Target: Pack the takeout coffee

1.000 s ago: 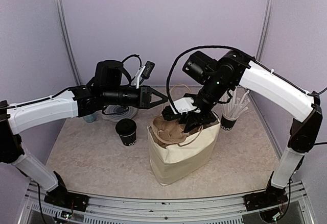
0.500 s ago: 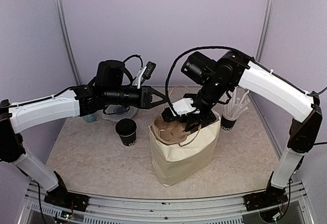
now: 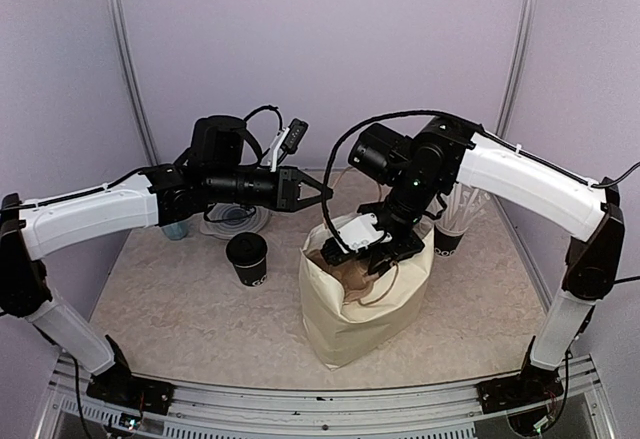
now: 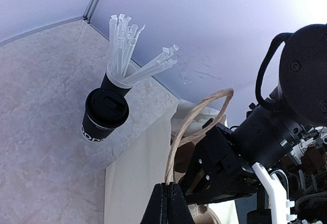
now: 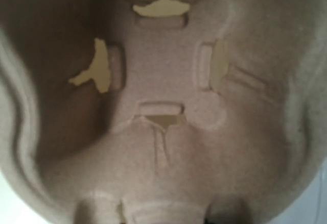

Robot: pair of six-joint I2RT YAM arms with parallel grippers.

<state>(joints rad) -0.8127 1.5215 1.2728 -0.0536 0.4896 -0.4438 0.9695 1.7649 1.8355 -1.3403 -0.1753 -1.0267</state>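
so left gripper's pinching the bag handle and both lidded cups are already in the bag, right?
No. The left gripper pinches the bag handle, but both lidded cups stand outside the bag: one left of it (top view), one by the straw cup (left wrist view).

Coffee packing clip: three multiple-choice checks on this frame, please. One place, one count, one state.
1. Where is the lidded cup nearest the left arm?
A) standing on the table, left of the bag
B) inside the bag
C) tipped over behind it

2. How many lidded black cups show outside the bag?
A) one
B) two
C) four

3. The left tool is:
A) open over a cup
B) shut on the bag's twine handle
C) shut on a straw

Answers:
1 A, the top view shows it upright beside the bag.
2 B, that one plus a second lidded cup by the straws.
3 B, the left wrist view shows it pinching the handle.
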